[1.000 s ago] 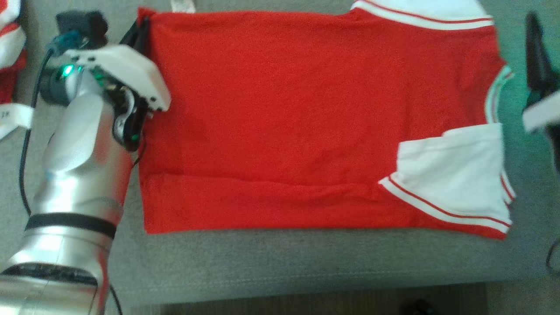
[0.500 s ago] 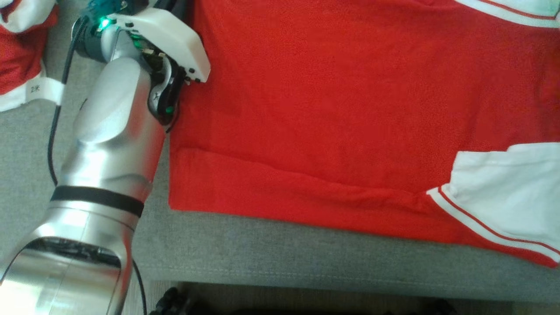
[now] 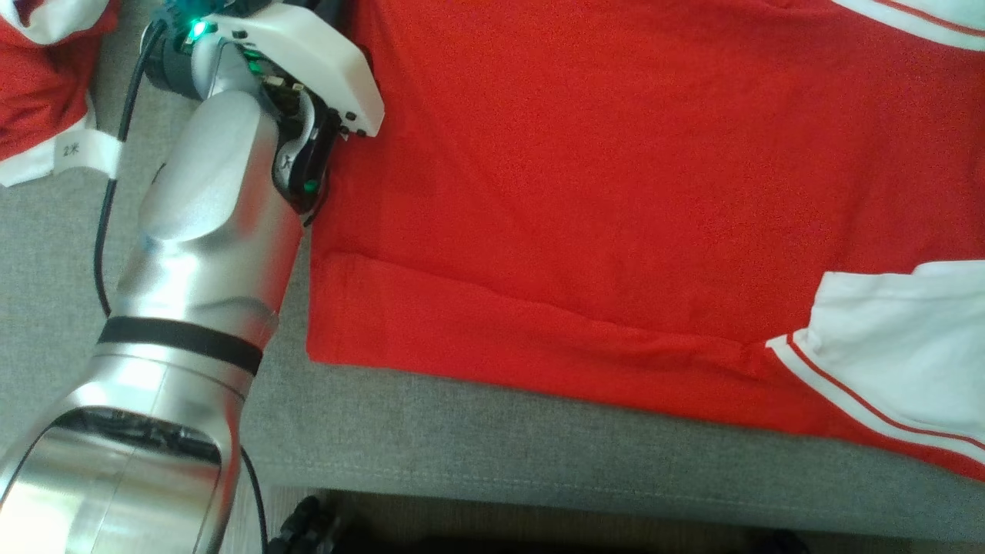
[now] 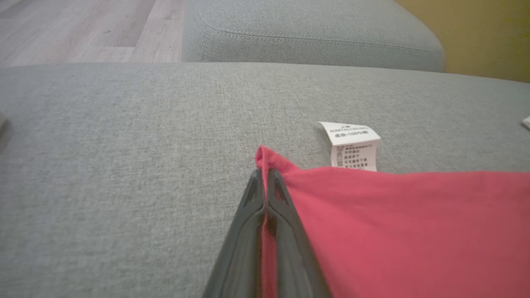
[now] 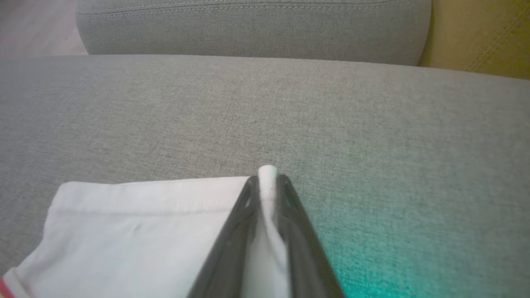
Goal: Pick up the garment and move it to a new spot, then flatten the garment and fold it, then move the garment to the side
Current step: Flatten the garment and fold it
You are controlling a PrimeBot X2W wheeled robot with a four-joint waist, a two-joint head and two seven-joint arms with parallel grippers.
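Folding looks to be the step in hand. The red T-shirt [image 3: 616, 169] lies spread and mostly flat on the grey sofa cushion [image 3: 539, 454], filling the upper and right parts of the head view. A long ridge runs above its lower edge, and a white sleeve [image 3: 900, 338] is turned in at the right.

In the left wrist view, the left gripper [image 4: 265, 174] has its fingers pressed together on a red corner of the shirt at the centre of the frame. A small tuft of cloth pokes out past the tips, and a care label [image 4: 352, 145] lies just beside it to the upper right. In the right wrist view, the right gripper [image 5: 267, 180] pinches the edge of a white sleeve [image 5: 145, 223] that spreads away to the lower left.

With both grips apparently set on one edge, the next move probably calls for lifting the two ends evenly and carrying them across the shirt so that the fold lands straight. Uneven height or pull would likely skew it. A second red-and-white garment [image 3: 38, 85] sits at the upper left of the head view, clear of the work.
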